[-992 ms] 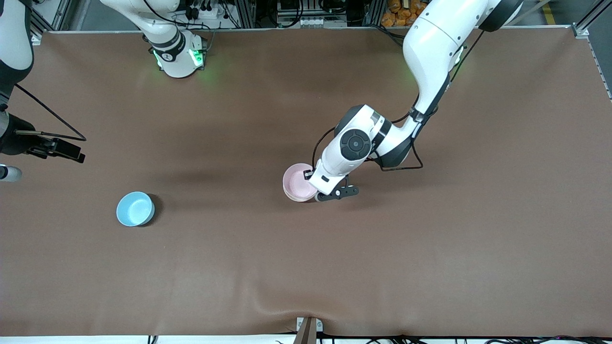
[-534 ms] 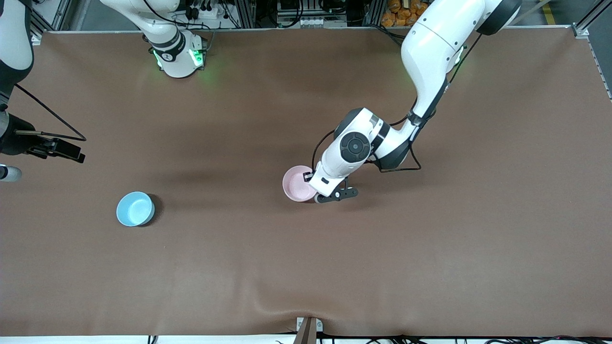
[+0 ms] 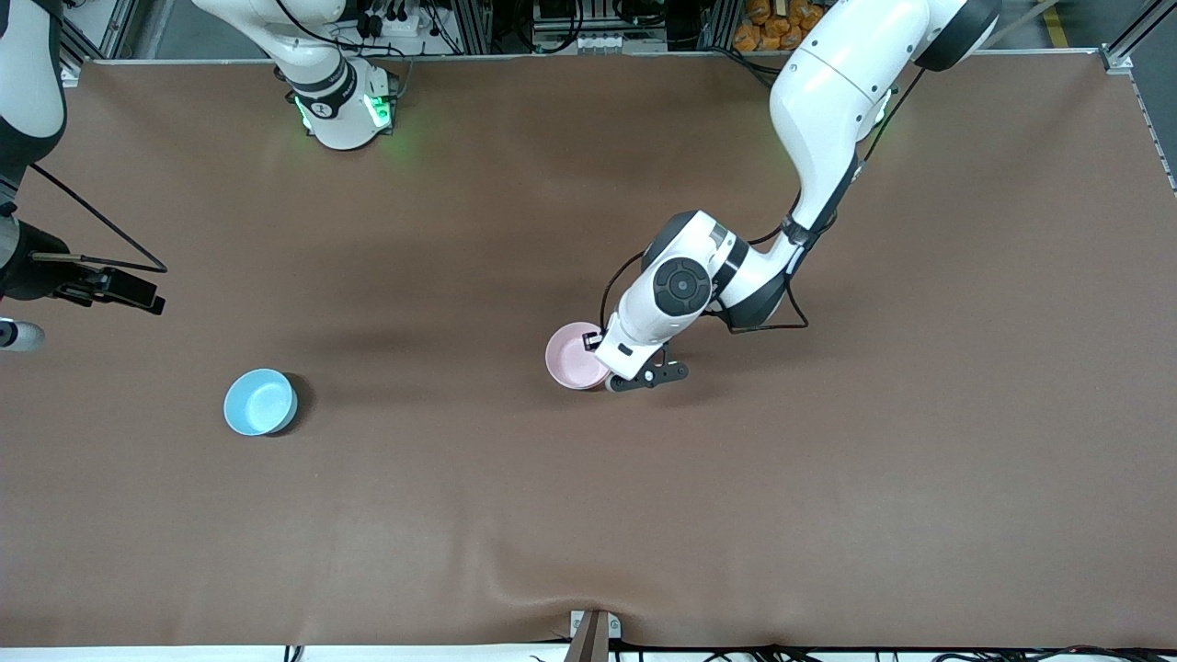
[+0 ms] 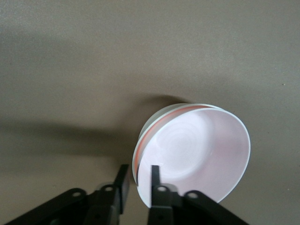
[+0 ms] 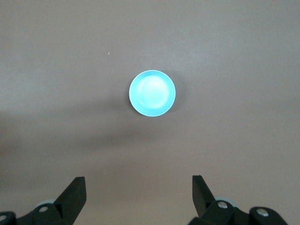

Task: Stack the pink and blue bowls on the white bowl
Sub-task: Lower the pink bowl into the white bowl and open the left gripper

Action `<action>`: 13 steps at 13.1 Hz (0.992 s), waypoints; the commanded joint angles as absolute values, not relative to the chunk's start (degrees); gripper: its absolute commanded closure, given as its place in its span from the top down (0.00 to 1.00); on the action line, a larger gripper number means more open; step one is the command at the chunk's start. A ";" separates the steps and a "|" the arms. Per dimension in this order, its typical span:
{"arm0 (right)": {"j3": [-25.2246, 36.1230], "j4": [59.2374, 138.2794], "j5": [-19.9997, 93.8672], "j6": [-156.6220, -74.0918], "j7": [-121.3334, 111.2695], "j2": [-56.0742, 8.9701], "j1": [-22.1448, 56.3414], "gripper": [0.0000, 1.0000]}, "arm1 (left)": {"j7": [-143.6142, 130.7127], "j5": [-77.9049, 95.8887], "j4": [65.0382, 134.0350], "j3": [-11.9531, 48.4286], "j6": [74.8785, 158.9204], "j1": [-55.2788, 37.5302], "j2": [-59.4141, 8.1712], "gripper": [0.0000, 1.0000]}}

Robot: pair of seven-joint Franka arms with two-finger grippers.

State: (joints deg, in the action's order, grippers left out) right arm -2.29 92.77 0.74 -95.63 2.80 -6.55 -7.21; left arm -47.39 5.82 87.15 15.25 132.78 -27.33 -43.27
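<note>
The pale pink bowl point(image 3: 574, 357) sits near the middle of the table, nested in the white bowl. Only the white bowl's rim point(image 4: 154, 117) shows, around the pink bowl point(image 4: 197, 154) in the left wrist view. My left gripper point(image 3: 611, 378) is at the bowl's edge toward the left arm's end. It point(image 4: 139, 171) straddles the rim, one finger inside the pink bowl and one outside, the jaws slightly apart with table showing between outer finger and rim. The light blue bowl point(image 3: 260, 402) stands alone toward the right arm's end, also in the right wrist view point(image 5: 152, 93). My right gripper point(image 3: 23, 317) waits high up, wide open point(image 5: 138, 187) and empty.
A brown cloth covers the table point(image 3: 828, 478). The right arm's base point(image 3: 342, 108) stands at the edge farthest from the front camera. A small bracket point(image 3: 593, 634) sits at the edge nearest the front camera.
The left gripper has lowered the pink bowl down into the white bowl, so it looks smaller now. The right arm and the blue bowl have not moved.
</note>
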 commanded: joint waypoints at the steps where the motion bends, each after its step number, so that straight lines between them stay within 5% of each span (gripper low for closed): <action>1: -2.46 92.90 -0.09 -96.06 2.46 -6.85 -7.29 1.00 | -48.16 5.54 85.78 15.21 132.98 -27.51 -43.60 0.98; 13: -2.46 92.90 -0.09 -100.71 1.33 -14.23 -9.58 1.00 | -47.12 0.46 85.78 12.66 116.74 -22.24 -28.58 1.00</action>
State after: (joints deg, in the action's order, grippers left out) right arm -1.80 93.10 0.70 -99.12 2.53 -12.08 -8.52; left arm -47.35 3.45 84.92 12.66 120.14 -23.63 -32.42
